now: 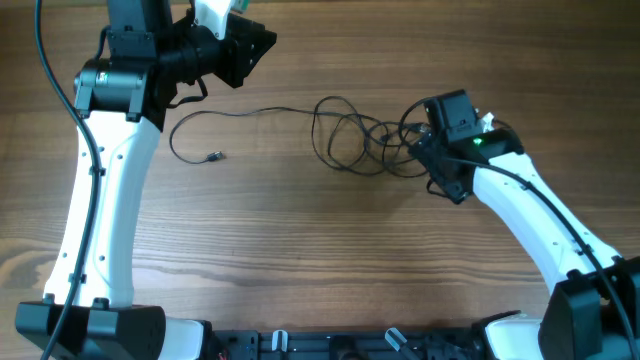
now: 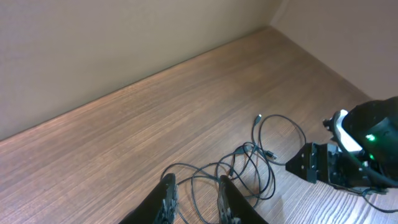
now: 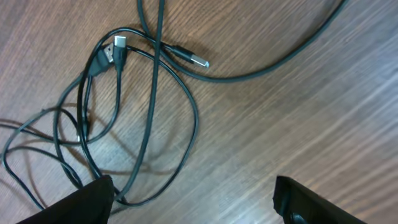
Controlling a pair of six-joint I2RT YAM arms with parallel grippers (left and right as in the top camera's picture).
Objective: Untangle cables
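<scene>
Lying left-right: cables (image 1: 372, 130) (tangle rightward) | left end effector (image 2: 197, 202) slightly parted | right end effector (image 3: 193, 190) wide open

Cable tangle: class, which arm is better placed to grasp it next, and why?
Likely right: the right end effector is open at the cable tangle, loops lying below its fingers. The left end effector stands well away.
</scene>
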